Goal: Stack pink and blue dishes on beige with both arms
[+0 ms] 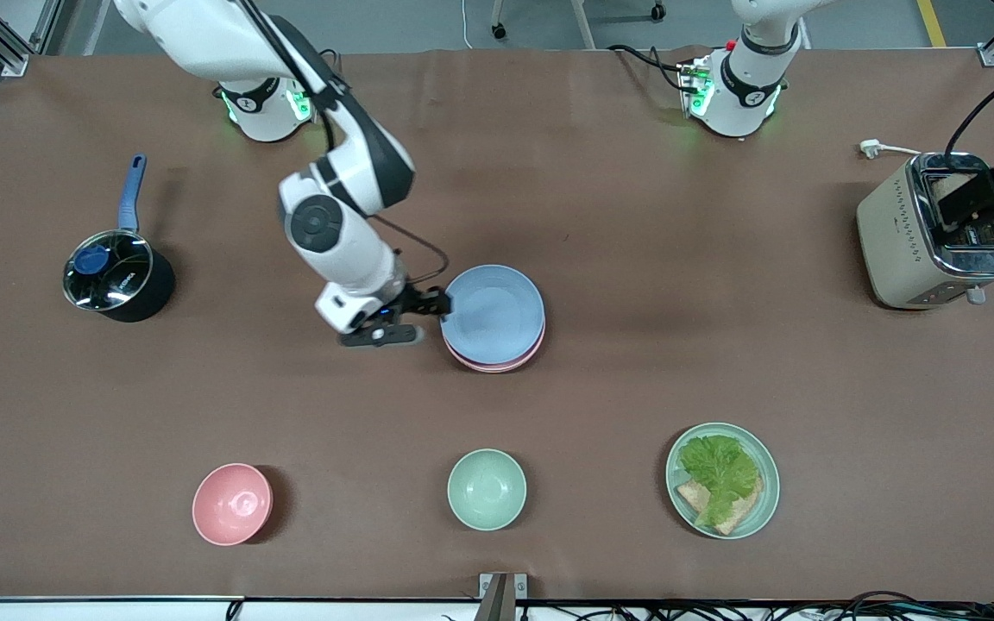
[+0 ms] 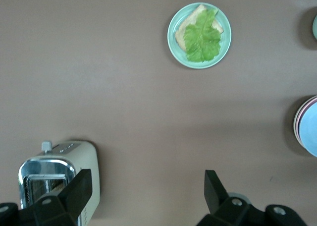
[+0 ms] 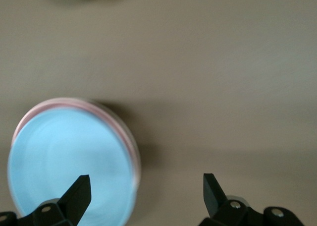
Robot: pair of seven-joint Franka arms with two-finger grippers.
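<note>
At frame centre, the blue plate [image 1: 493, 313] tops the pink plate [image 1: 497, 360]; any beige plate is hidden. The right gripper [image 1: 428, 304], spread wide, moves fast well above the table near the stack's edge. The left gripper [image 2: 143, 194], also wide, waits above the toaster [image 1: 928, 231] at upper right.

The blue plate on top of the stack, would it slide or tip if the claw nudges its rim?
The blue plate looks stiff, matte and shallow, so tipping seems unlikely. It sits loose on the pink plate, so a sideways nudge from the open right claw would probably slide it off-centre.
</note>
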